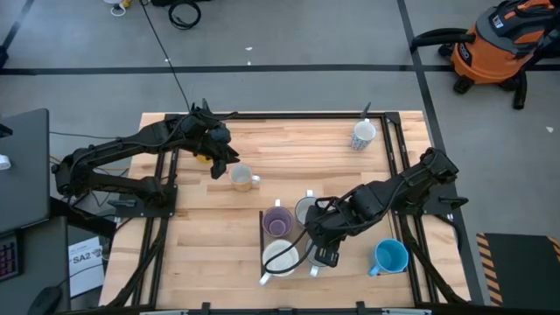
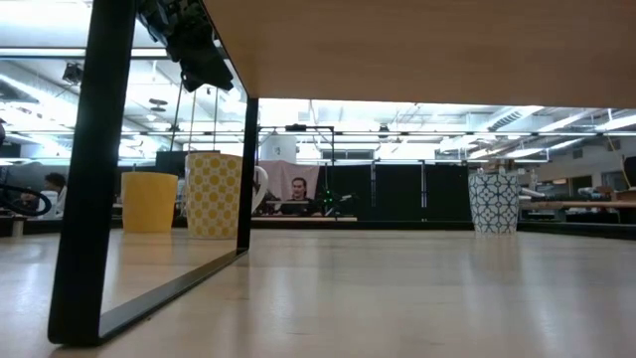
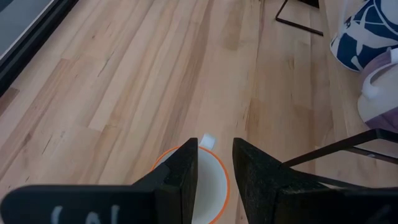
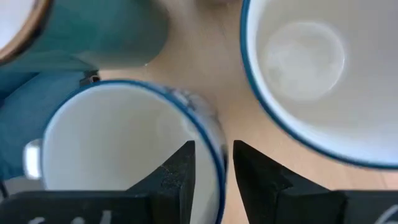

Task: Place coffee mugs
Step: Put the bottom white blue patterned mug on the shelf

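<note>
Left gripper (image 3: 214, 168): above the orange-rimmed white mug (image 3: 208, 186) left of the table's (image 1: 289, 144) centre, fingers parted. Right gripper (image 4: 214, 165): above the clustered mugs near the front, fingers parted above a blue-rimmed white mug's (image 4: 118, 149) wall. Blue mug (image 1: 390, 257): front right.

Pale wood tabletop (image 1: 210, 236) carries a purple mug (image 1: 278, 222), a blue mug (image 1: 390, 256), and 1 blue-patterned white mug (image 1: 363, 135) near its far right corner.
</note>
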Available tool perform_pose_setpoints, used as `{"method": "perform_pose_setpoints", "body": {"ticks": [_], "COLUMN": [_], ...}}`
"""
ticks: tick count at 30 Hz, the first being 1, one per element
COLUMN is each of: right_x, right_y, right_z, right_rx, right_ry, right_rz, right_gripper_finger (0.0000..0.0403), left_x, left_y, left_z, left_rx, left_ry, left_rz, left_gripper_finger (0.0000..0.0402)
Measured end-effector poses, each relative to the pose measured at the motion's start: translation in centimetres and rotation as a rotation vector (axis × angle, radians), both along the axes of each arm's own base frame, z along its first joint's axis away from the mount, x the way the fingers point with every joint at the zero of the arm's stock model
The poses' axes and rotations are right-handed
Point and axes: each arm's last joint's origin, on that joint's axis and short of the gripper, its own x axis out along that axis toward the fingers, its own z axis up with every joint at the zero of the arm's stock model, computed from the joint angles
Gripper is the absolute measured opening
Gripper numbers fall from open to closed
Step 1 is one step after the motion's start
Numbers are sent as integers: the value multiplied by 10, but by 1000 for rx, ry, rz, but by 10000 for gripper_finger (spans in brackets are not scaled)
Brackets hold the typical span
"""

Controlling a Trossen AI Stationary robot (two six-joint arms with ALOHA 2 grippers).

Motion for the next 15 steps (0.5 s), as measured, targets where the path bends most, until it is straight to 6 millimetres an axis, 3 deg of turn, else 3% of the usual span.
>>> {"method": "perform_pose_setpoints", "body": {"ticks": [15], "right_x": [-19], "right_y": [-10], "right_z": [28], "right_rx": [47], "right_ry": [-81], "right_rz": [2], "right_gripper_finger": [114], "left_x": [0], "left_y": [0], "left_z": [0], "left_rx": [0], "left_ry": [0], "left_rz": [0], "left_gripper_finger": [107]}}
